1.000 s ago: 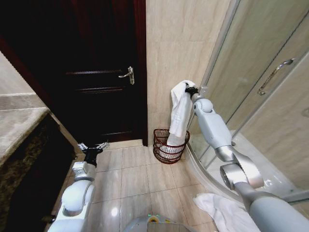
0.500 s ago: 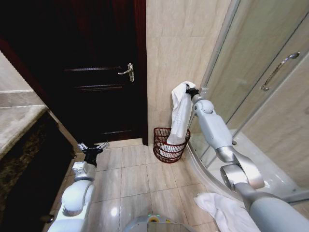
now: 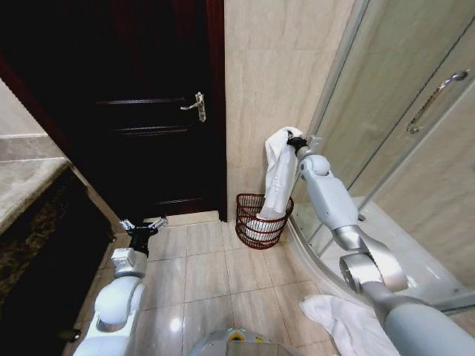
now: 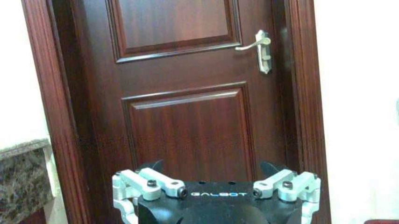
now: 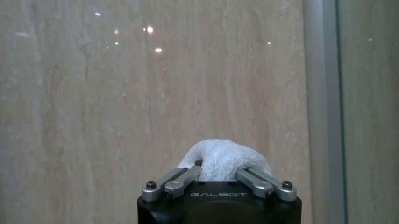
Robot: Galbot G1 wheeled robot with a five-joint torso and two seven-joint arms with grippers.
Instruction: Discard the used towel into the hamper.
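Both wrist housings read "GALBOT". R gripper (image 3: 295, 139) pinches white towel (image 3: 278, 178), its tail hanging into red-brown barred hamper (image 3: 248, 222). L gripper (image 3: 143, 223) held level before door, fingers spread wide.

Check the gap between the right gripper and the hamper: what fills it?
In the head view, the white towel hangs from the right gripper, its lower end inside the hamper.

I found myself in a bathroom: beige wall tiles (image 3: 271, 67), a tiled floor (image 3: 208, 274), a glass shower enclosure (image 3: 401, 111) with handle (image 3: 434, 100), a dark wooden door (image 3: 148, 111) and a stone counter (image 3: 22, 185).
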